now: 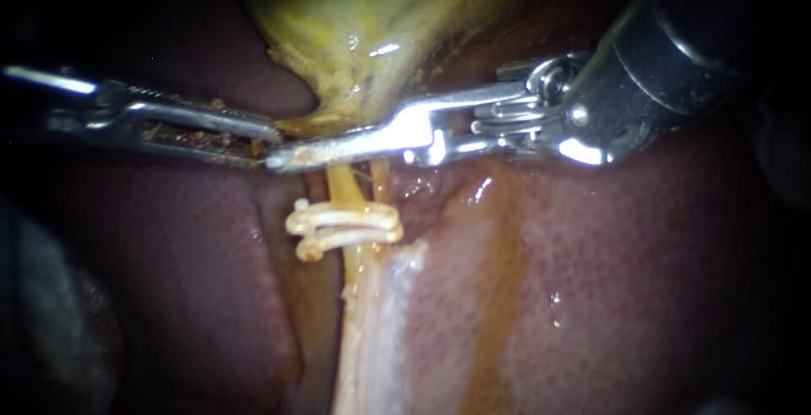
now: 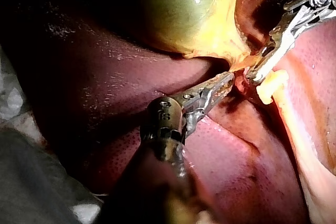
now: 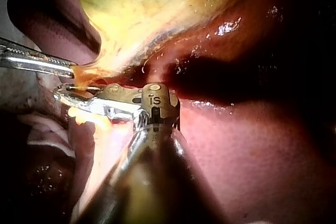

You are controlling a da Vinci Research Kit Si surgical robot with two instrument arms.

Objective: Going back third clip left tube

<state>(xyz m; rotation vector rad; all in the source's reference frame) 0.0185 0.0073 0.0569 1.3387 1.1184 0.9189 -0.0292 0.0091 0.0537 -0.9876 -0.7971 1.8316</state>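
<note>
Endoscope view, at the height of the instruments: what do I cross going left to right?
Left instrument → right instrument, tip first, shaft last. The clips lie lower in the view, below the right instrument's tip, so they are left out.

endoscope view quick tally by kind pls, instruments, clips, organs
instruments: 2 (left instrument, right instrument)
clips: 2 (upper, lower)
gallbladder: 1
liver: 1
total: 6
</note>
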